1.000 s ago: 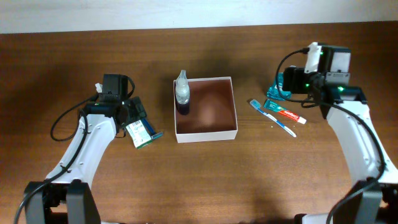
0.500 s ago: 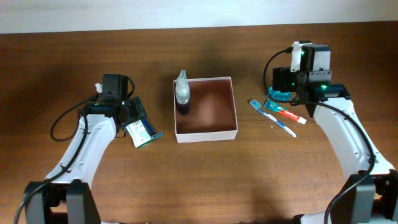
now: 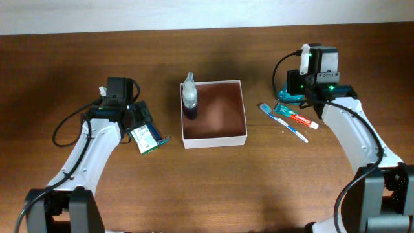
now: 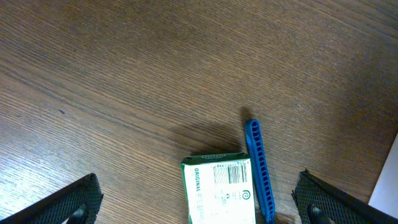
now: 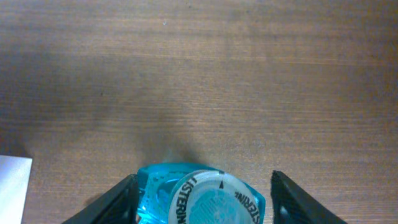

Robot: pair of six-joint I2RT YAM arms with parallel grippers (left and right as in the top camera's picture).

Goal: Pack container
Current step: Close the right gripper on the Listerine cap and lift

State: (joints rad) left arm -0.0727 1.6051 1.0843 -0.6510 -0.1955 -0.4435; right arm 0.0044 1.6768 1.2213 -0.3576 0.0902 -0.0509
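Observation:
The container [image 3: 215, 140], a square white-walled box with a reddish-brown inside, sits mid-table. A clear spray bottle [image 3: 189, 97] stands in its left side. My left gripper [image 3: 138, 123] is open above a green-and-white carton [image 3: 148, 138]. In the left wrist view the carton [image 4: 219, 190] lies between the open fingers [image 4: 199, 210], with a blue razor [image 4: 259, 171] beside it. My right gripper [image 3: 293, 89] is closing and straddles the teal mouthwash bottle [image 3: 288, 98]. The right wrist view shows the bottle's white cap [image 5: 217, 199] between the fingers [image 5: 202, 213].
A blue toothbrush [image 3: 284, 123] and a red-and-white toothpaste tube [image 3: 297, 117] lie right of the container. The razor [image 3: 162, 140] lies by the carton. A container corner shows at the edge of each wrist view [image 4: 387, 186] [image 5: 12, 186].
My right arm has moved left and closer over the mouthwash bottle. The left arm, the carton and the container have not moved.

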